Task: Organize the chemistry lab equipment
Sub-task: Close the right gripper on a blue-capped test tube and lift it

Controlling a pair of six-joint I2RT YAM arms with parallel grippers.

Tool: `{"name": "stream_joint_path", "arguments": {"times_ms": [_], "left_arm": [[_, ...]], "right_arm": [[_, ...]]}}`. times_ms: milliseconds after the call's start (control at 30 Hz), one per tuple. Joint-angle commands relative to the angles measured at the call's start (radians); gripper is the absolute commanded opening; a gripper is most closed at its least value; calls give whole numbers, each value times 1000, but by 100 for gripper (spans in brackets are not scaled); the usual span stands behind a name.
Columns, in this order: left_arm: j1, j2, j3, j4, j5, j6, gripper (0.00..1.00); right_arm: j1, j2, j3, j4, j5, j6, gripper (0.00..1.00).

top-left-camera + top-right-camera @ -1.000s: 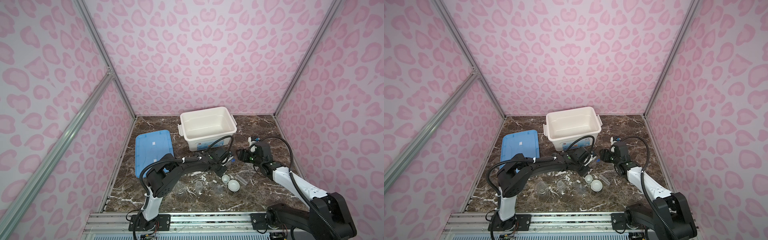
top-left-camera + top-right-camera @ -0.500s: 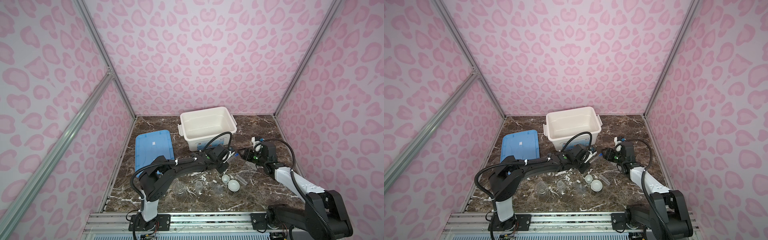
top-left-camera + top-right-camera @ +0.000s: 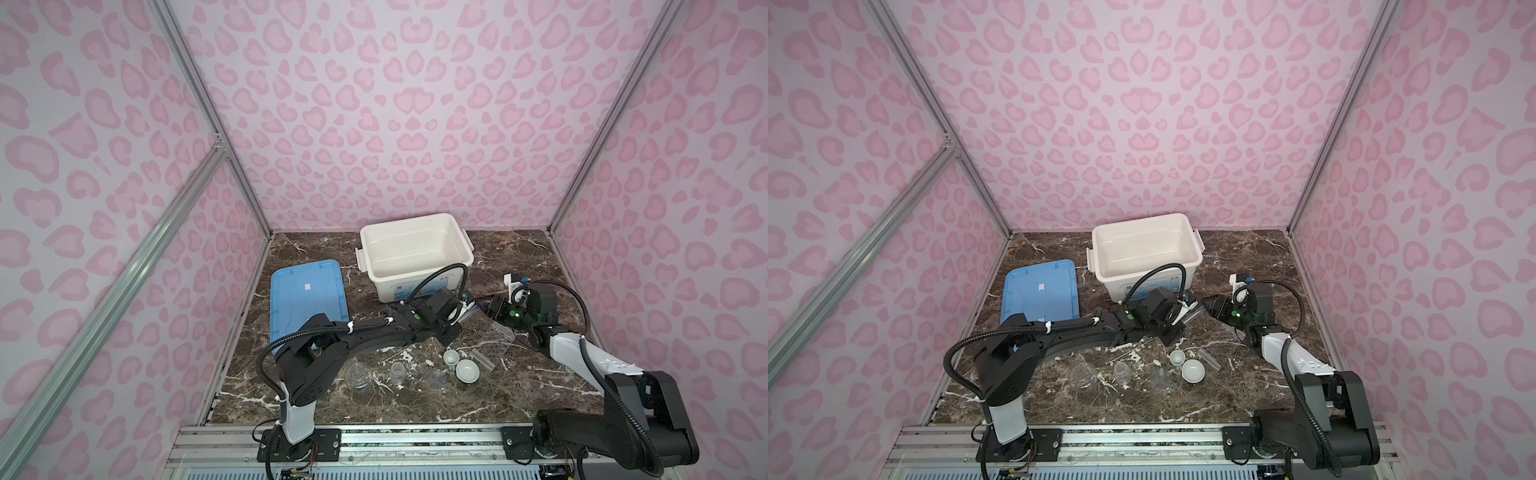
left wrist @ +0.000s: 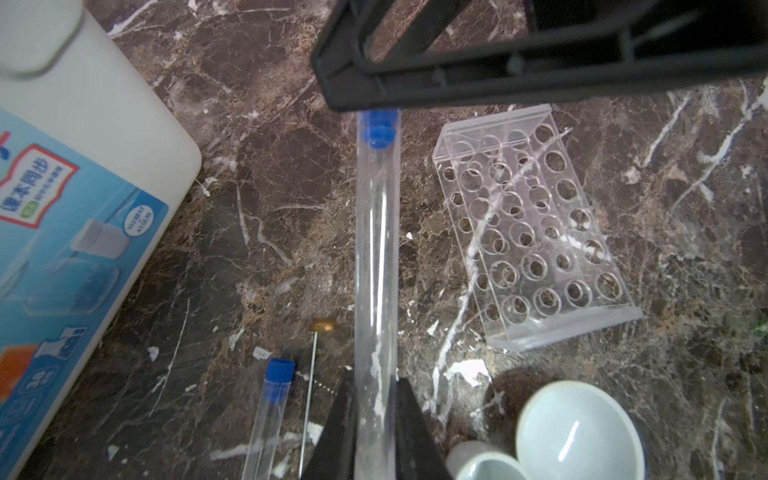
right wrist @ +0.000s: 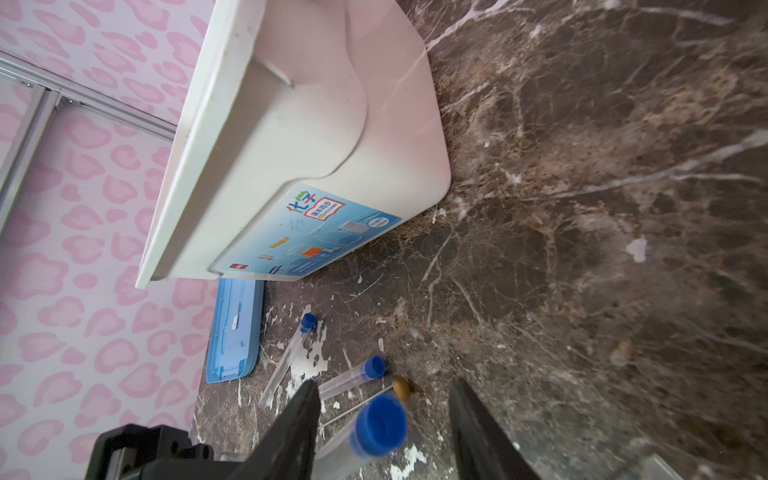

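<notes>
Left hand [image 4: 376, 415]: pinching test tube [image 4: 376, 249] near its round end. Tube clear of the bench [image 4: 270, 187], in front of storage box [image 3: 390, 284], right of the bench's middle. Blue cap [image 5: 380, 424] pointing into right hand [image 5: 383, 399]: spread, fingers [image 5: 297, 428] either side of cap, not touching it.

Judged step: pass tube from left hand to right hand, probably for the rack [image 4: 532, 232], just beside on the bench, holes up, none filled.

To do well:
- Centre cap between right fingers before squeezing.
- Grip on cap or just under it, not far down the bare wall; slick, round, likely to twist.
- Squeeze gently; thin clear wall.
- Keep left pinch on until right grip feels firm, then let go without tugging along the tube.
- Mind spare tubes [image 5: 286, 361] lying on the bench underneath and white dishes [image 3: 467, 370] nearer the front edge; lift away, no low sweep.
</notes>
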Motion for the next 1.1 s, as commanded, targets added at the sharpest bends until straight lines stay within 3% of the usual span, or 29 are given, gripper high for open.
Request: {"name": "stream_joint_path", "arguments": {"times_ms": [0, 233, 1067], "left_arm": [[-2, -11, 2, 34, -7, 9, 13], [-6, -2, 15, 33, -16, 11, 13], [-14, 19, 43, 28, -4, 12, 16]], "right_arm": [[0, 1, -11, 38, -41, 20, 50], [-1, -2, -25, 91, -79, 60, 45], [-1, -65, -52, 95, -29, 64, 24]]}}
